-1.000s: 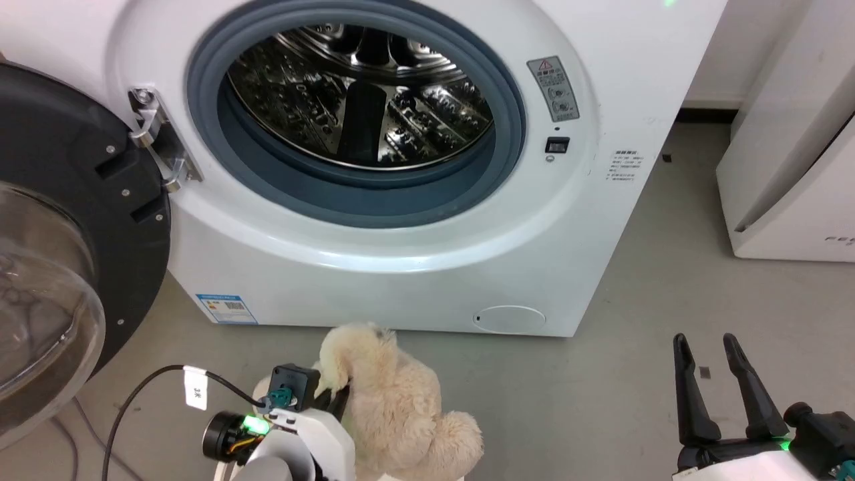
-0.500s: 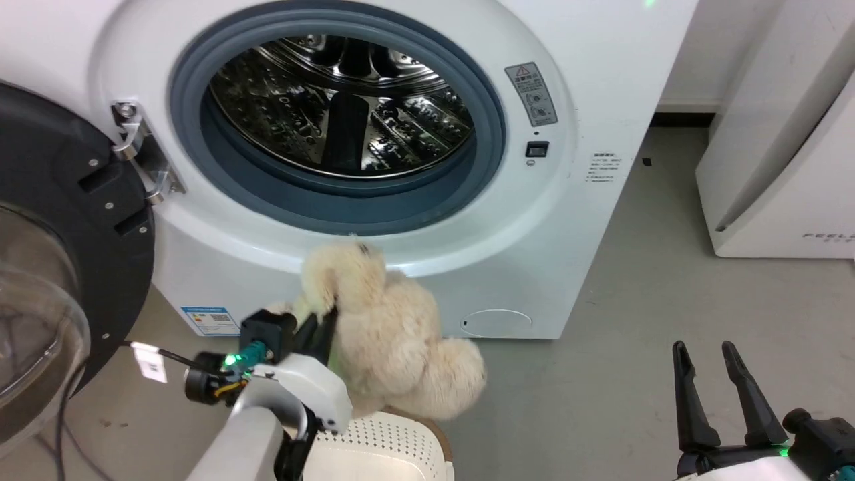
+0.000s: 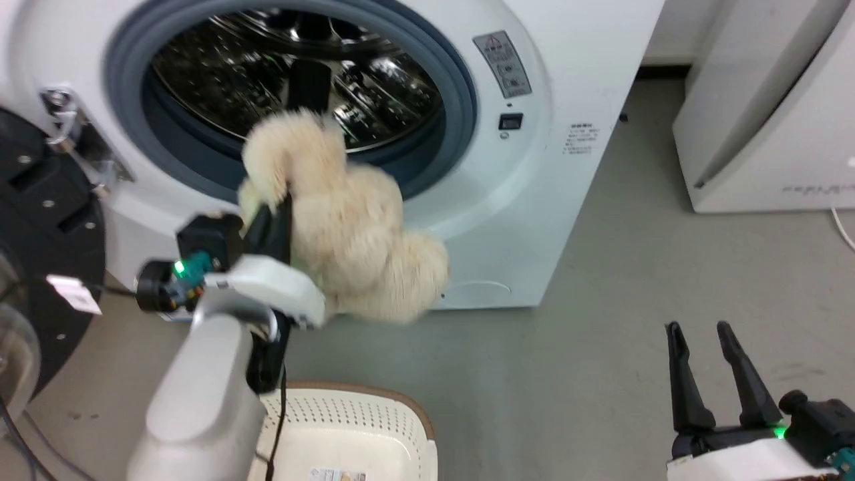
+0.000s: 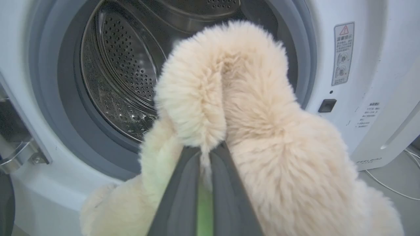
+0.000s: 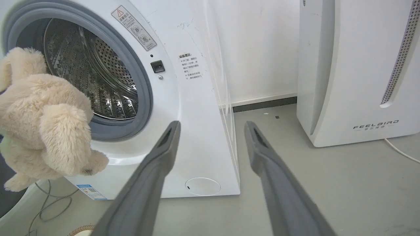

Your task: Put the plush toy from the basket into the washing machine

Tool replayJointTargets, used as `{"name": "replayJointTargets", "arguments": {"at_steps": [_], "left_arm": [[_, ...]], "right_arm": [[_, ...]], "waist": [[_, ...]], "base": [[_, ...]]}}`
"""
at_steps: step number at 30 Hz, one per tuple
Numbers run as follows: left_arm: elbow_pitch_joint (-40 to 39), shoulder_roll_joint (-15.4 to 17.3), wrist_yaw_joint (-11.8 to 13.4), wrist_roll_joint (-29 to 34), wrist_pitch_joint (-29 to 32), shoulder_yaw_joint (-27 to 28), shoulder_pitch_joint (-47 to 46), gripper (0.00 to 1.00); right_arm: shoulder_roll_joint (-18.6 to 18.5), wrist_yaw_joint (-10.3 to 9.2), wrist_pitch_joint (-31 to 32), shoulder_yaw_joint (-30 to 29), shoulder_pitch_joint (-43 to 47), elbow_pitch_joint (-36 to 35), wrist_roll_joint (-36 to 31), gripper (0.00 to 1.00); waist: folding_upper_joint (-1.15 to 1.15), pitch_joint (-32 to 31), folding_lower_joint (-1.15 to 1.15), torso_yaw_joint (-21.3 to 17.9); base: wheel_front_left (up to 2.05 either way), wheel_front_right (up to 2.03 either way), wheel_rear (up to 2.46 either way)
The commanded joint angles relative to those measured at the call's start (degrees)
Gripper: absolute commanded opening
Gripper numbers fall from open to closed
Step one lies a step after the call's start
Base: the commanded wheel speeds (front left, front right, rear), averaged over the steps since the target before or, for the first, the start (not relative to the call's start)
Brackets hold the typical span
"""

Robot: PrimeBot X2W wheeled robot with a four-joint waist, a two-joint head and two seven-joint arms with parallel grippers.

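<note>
Head view: my left tool (image 3: 277,210) is clamped on the plush toy (image 3: 354,247), holding it right in front of the open mouth of the washing machine (image 3: 568,80). The basket (image 3: 374,414) sits at the bottom edge. My right tool (image 3: 697,329) is low on the right, prongs apart, nothing in it.

Left wrist view: both fingers (image 4: 177,196) pinch into the fur, with the steel drum (image 4: 124,75) just behind.

Right wrist view: the toy hangs at the left by the opening, and a white appliance (image 5: 354,65) stands off to the right.
</note>
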Motion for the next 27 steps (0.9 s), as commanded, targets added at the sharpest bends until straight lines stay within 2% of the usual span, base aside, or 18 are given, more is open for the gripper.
{"name": "replayJointTargets", "arguments": {"at_steps": [1, 17, 18, 27], "left_arm": [[-0.17, -0.14, 0.1, 0.39, -0.32, 0.85, -2.48, 0.0], [6.11, 2.48, 0.48, 3.35, -0.32, 9.22, -20.19, 0.0], [7.28, 3.97, 0.33, 3.83, -0.32, 10.97, -23.39, 0.0], [11.62, 8.72, 0.34, 5.69, -0.32, 14.65, -35.04, 0.0]], "right_arm": [[-0.01, -0.04, -0.25, 0.15, -1.46, -0.41, 0.19, 1.0], [-0.01, -0.04, -0.25, 1.44, -9.71, -1.7, 2.08, 1.0], [-0.01, -0.04, -0.25, 1.98, -11.17, -2.04, 2.59, 1.0], [-0.01, -0.04, -0.25, 3.08, -15.07, -3.42, 4.26, 1.0]], "waist": [[0.0, 2.13, 0.0, -1.26], [0.0, 17.99, 0.0, -9.81], [0.0, 20.56, 0.0, -11.3], [0.0, 28.19, 0.0, -14.88]], "base": [[0.0, 0.0, 0.0], [0.0, 0.0, 0.0], [0.0, 0.0, 0.0], [0.0, 0.0, 0.0]]}}
